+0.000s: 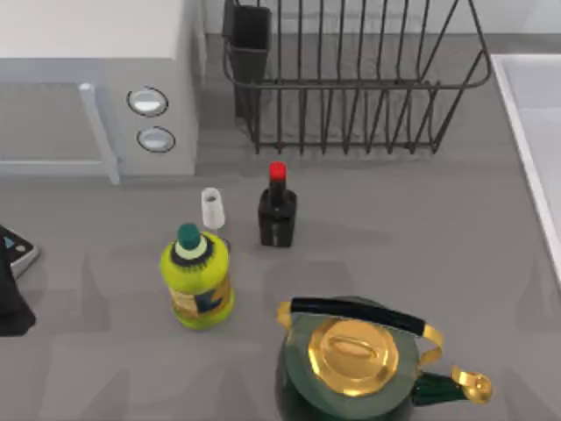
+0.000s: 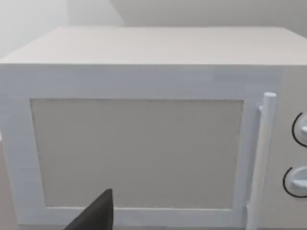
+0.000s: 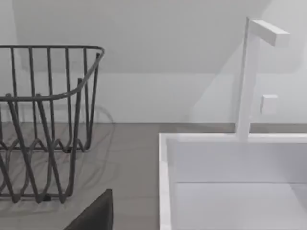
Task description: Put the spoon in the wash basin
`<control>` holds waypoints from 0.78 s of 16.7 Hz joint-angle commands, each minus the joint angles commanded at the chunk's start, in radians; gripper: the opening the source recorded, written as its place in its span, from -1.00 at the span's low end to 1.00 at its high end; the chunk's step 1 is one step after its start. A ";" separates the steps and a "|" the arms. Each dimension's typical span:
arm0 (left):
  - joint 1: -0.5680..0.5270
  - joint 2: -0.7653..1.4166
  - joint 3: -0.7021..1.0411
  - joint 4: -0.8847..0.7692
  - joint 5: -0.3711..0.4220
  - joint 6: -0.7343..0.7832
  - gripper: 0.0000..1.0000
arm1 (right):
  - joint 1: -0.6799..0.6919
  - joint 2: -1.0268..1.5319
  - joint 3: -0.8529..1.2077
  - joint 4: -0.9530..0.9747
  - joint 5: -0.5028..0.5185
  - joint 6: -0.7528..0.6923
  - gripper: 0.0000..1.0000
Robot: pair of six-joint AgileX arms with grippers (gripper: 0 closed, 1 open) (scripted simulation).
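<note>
The spoon is hidden from me. The wash basin is a pale recessed sink with a raised rim at the table's far right; the right wrist view shows its rim and inner wall close ahead. A dark part of my right gripper pokes in near the basin's corner, beside the rack. My left arm is parked at the table's left edge, and a dark part of my left gripper faces the microwave door.
A black wire dish rack with a dark cutlery cup stands at the back. The white microwave fills the back left. A green-and-gold kettle, yellow bottle, dark red-capped bottle and small white glass crowd the middle. A white faucet rises behind the basin.
</note>
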 joint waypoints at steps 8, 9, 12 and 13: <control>0.000 0.000 0.000 0.000 0.000 0.000 1.00 | -0.082 0.226 0.171 -0.196 0.000 0.060 1.00; 0.000 0.000 0.000 0.000 0.000 0.000 1.00 | -0.104 0.297 0.218 -0.250 0.000 0.077 1.00; 0.000 0.000 0.000 0.000 0.000 0.000 1.00 | -0.181 0.550 0.378 -0.433 0.001 0.133 1.00; 0.000 0.000 0.000 0.000 0.000 0.000 1.00 | -0.208 0.642 0.434 -0.498 0.001 0.153 1.00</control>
